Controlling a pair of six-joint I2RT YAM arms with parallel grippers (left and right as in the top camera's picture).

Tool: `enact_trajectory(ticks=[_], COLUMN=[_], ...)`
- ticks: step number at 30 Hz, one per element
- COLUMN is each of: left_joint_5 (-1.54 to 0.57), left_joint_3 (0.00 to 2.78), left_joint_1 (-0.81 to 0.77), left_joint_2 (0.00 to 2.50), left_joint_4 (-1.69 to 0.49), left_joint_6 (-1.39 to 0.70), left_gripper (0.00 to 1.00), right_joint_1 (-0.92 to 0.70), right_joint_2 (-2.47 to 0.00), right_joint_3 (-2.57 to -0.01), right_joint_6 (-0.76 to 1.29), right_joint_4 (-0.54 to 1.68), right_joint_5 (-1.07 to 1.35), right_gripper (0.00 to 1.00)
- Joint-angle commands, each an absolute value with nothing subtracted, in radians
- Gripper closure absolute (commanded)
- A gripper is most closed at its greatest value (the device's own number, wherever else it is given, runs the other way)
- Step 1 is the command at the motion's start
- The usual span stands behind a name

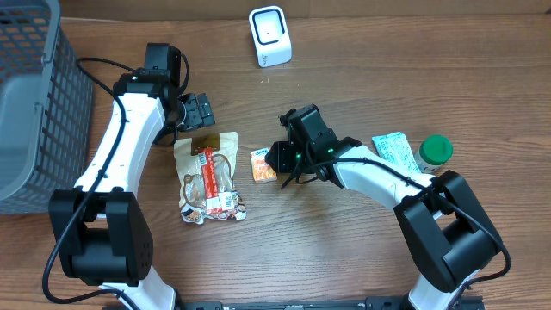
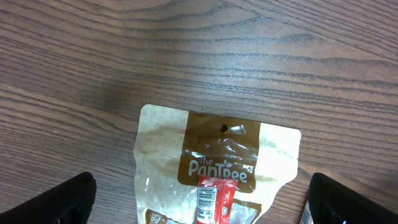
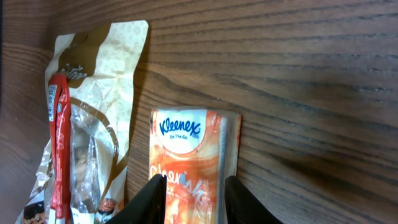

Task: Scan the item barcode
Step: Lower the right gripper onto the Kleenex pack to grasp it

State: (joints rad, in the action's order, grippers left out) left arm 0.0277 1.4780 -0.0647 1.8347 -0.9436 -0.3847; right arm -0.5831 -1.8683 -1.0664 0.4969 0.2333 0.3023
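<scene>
At centre table, just right of the snack bag [image 1: 208, 176], the Kleenex pack [image 1: 263, 165] lies flat on the wood, orange face up with the blue logo readable in the right wrist view. I note the right gripper [image 3: 194, 200] is down over the near end of the pack with its jaws drawn in to less than the pack's width. Its two fingers [image 3: 153, 199] sit over the pack's face, closer together than its two long edges, and overlap those edges in the wrist view. I cannot tell from either view whether they are actually pressing on the wrapper or only held above it, and the pack shows no lift off the table [image 1: 362, 250]. No barcode is visible on the upturned face. The scanner [image 1: 269, 36], a small white unit, stands at the far edge of the table, well apart from the pack and facing the arms. The left gripper [image 1: 196, 110] hangs above the bare wood just beyond the top edge of the snack bag, jaws spread wide. In its wrist view its fingers [image 2: 56, 199] show only as dark tips in the lower corners, with nothing between them and no contact with the bag. The bag's brown "PanTree" header is in view below it, and a red stick packet [image 1: 207, 172] lies lengthwise on top of the bag. Off to my right a teal packet [image 1: 394, 148] and a green-lidded jar [image 1: 436, 150] sit close together. A grey mesh basket [image 1: 34, 103] occupies the left edge.
</scene>
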Motion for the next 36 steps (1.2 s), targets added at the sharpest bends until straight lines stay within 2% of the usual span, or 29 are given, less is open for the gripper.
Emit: enact_trajectory(ticks=[1, 11, 24, 27, 34, 36], left_joint_5=[0.034, 0.034, 0.034, 0.034, 0.034, 0.034], left_joint_3=[1.489, 1.489, 1.489, 1.489, 1.489, 1.489], left_joint_1=[-0.067, -0.067, -0.067, -0.067, -0.067, -0.067], left_joint_2=[1.823, 1.823, 1.823, 1.823, 1.823, 1.823], left_joint_4=[-0.942, -0.942, -0.942, -0.942, -0.942, -0.942], left_joint_6=[-0.366, -0.366, -0.366, -0.366, -0.366, -0.366], left_gripper=[0.0, 0.0, 0.0, 0.0, 0.0, 0.0], right_joint_1=[-0.585, -0.59, -0.59, -0.59, -0.583, -0.565], right_joint_2=[-1.879, -1.931, -1.942, -1.944, -1.943, -1.942], right_joint_3=[-1.047, -1.047, -1.047, -1.047, -1.047, -1.048], right_joint_6=[0.489, 0.493, 0.493, 0.493, 0.5, 0.5], right_joint_4=[0.22, 0.202, 0.226, 0.235, 0.245, 0.244], right_joint_5=[0.286, 0.317, 0.316, 0.316, 0.392, 0.456], right_gripper=[0.68, 0.68, 0.75, 0.81, 0.82, 0.9])
